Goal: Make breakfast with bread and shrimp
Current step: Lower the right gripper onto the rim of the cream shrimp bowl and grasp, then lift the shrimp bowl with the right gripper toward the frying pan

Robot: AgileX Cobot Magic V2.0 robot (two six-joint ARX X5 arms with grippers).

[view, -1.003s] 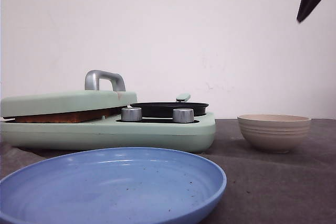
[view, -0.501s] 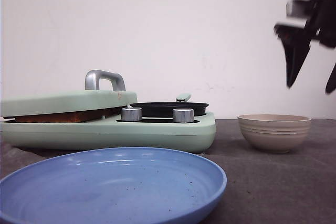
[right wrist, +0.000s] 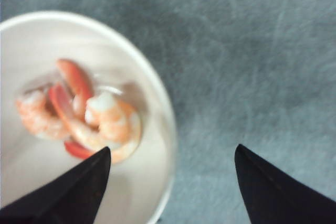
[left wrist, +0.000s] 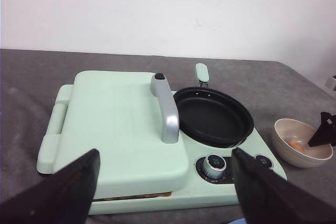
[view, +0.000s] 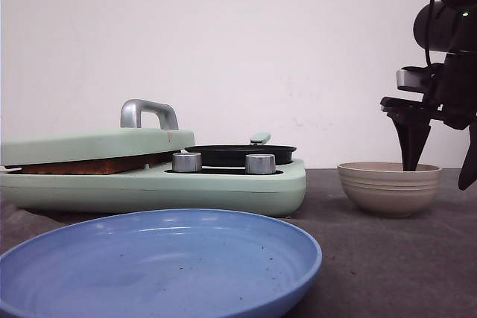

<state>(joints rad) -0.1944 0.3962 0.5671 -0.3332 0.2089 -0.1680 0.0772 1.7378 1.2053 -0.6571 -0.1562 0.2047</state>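
Several shrimp [right wrist: 84, 111] wait in the beige bowl [view: 389, 188], right of the green cooker [view: 153, 176].
Bread [view: 93, 164] sits under the cooker's lid. My right tool [right wrist: 168, 182], spread wide, straddles the bowl rim; I should lower and close on the rim.

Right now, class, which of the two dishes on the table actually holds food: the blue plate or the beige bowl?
The beige bowl, under the right hand: it holds pink shrimp. The blue plate nearest the camera shows only tiny specks.
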